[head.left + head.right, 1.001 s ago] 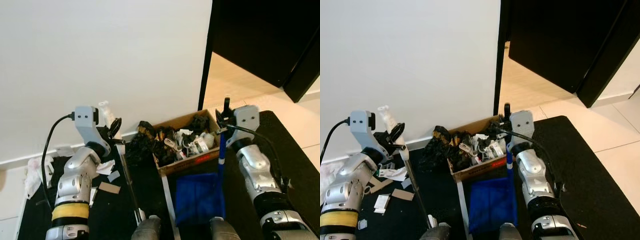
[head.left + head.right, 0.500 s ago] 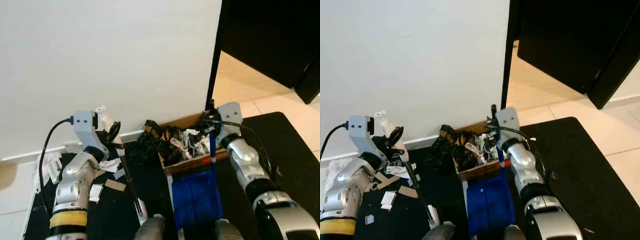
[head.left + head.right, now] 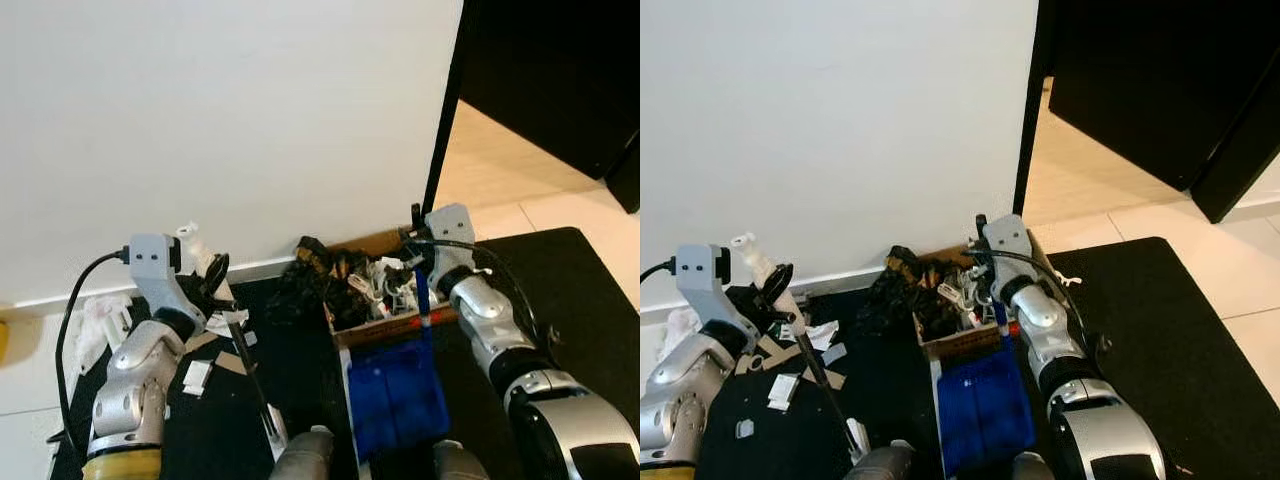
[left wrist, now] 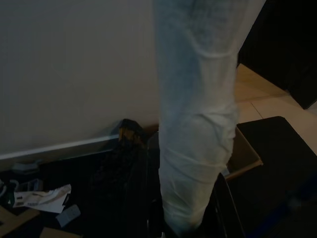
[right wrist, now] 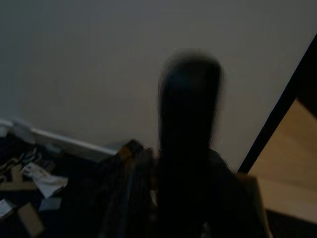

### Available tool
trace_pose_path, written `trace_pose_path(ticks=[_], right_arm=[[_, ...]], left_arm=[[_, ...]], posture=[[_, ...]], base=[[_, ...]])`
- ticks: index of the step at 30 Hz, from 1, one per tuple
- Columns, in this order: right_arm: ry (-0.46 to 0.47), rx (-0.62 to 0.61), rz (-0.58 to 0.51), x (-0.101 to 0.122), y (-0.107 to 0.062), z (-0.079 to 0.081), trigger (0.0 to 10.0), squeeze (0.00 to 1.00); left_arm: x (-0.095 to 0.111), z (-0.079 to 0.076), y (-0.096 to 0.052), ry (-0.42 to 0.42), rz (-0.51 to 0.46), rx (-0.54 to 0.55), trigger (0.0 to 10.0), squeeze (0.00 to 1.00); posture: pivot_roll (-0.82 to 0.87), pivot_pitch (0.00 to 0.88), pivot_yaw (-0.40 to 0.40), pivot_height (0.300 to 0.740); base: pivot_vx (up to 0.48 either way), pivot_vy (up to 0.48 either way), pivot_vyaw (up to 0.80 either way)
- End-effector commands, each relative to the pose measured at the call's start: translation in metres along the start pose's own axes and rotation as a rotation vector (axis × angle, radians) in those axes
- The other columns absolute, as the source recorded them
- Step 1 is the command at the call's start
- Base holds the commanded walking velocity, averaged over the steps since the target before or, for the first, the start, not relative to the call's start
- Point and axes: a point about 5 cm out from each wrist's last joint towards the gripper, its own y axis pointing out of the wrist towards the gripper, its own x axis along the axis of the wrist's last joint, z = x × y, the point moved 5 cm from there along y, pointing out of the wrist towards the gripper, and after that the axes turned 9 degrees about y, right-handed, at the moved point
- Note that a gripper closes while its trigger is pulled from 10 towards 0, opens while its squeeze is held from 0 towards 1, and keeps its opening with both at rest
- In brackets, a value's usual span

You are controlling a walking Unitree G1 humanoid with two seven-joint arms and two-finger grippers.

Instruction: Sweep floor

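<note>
**Broom in the left fingers, dustpan handle in the right, litter on the mat**

The left gripper (image 3: 215, 283) is closed around the top of a broom (image 3: 810, 360), whose white-wrapped end pokes up above the fingers and whose thin dark shaft slants down toward the robot's feet. The left wrist view looks along that pale wrapped end (image 4: 195, 124), close and out of focus.

The right gripper (image 3: 418, 262) is closed on the blue handle of a dustpan (image 3: 395, 395); the handle rises from the blue pan, which lies flat on the black mat (image 3: 560, 280) just in front of a cardboard box (image 3: 395, 325). The gripper hovers over the near edge of the box. The right wrist view is dark, with a blurred black shape in the middle.

The box sits against the white wall (image 3: 220, 110) beside a dark door frame (image 3: 445, 120) and is heaped with black and white scraps. A black crumpled pile (image 3: 300, 285) lies just to its left. Scraps of paper and card (image 3: 196, 375) lie scattered on the mat around the broom shaft, below the left gripper. More white litter (image 3: 100, 322) rests at the left edge of the mat, near the skirting.
</note>
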Motion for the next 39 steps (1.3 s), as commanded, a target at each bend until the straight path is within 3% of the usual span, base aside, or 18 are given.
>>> trace_pose_path(ticks=[1, 10, 19, 22, 23, 24, 25, 32, 38, 39], right_arm=[[0.025, -0.010, 0.018, -0.007, -0.004, -0.003, 10.0, 1.00], [0.039, -0.044, -0.038, 0.005, -0.008, -0.024, 10.0, 1.00], [-0.016, -0.015, -0.126, 0.030, -0.004, -0.028, 10.0, 1.00], [-0.052, 0.020, -0.123, 0.034, 0.000, -0.022, 10.0, 1.00], [-0.048, 0.030, -0.113, 0.033, 0.001, -0.019, 10.0, 0.69], [-0.048, 0.030, -0.113, 0.033, 0.001, -0.019, 10.0, 0.69], [-0.033, 0.018, -0.101, 0.029, 0.002, -0.018, 10.0, 0.00], [0.100, -0.138, 0.030, -0.007, -0.006, -0.025, 10.0, 0.00], [0.089, -0.201, 0.115, -0.022, -0.010, -0.031, 10.0, 0.00], [0.096, -0.211, 0.122, -0.022, -0.010, -0.032, 8.5, 0.00]], left_arm=[[0.004, 0.002, -0.001, 0.013, -0.003, 0.005, 10.0, 0.00], [0.002, -0.008, 0.014, -0.011, -0.005, -0.020, 10.0, 0.00], [0.000, -0.013, 0.021, -0.028, -0.013, -0.025, 10.0, 0.00], [-0.002, -0.016, 0.024, -0.035, -0.014, -0.027, 10.0, 0.00], [-0.002, -0.017, 0.024, -0.037, -0.015, -0.027, 10.0, 0.00], [-0.002, -0.017, 0.024, -0.037, -0.015, -0.027, 10.0, 0.00], [-0.002, -0.017, 0.024, -0.037, -0.016, -0.026, 10.0, 0.00], [-0.004, -0.013, 0.023, -0.036, -0.017, -0.009, 10.0, 0.00], [-0.006, -0.016, 0.026, -0.039, -0.019, -0.013, 10.0, 0.00], [-0.006, -0.016, 0.027, -0.040, -0.019, -0.015, 10.0, 0.00]], posture=[[0.32, 0.188, 0.114, 0.740], [0.25, 0.165, 0.111, 0.740], [0.22, 0.149, 0.099, 0.740], [0.22, 0.141, 0.090, 0.740], [0.22, 0.139, 0.088, 0.740], [0.22, 0.139, 0.088, 0.740], [0.22, 0.137, 0.083, 0.740], [0.21, 0.136, 0.077, 0.740], [0.19, 0.132, 0.078, 0.740], [0.19, 0.132, 0.078, 0.740]], base=[[0.000, 0.000, 0.00], [0.000, 0.000, 0.00], [0.000, 0.000, 0.00], [0.000, 0.000, 0.00], [0.000, 0.000, 0.00], [0.000, 0.000, 0.00], [0.000, 0.000, 0.00], [0.000, 0.000, 0.00], [0.000, 0.000, 0.00], [0.000, 0.000, 0.00]])
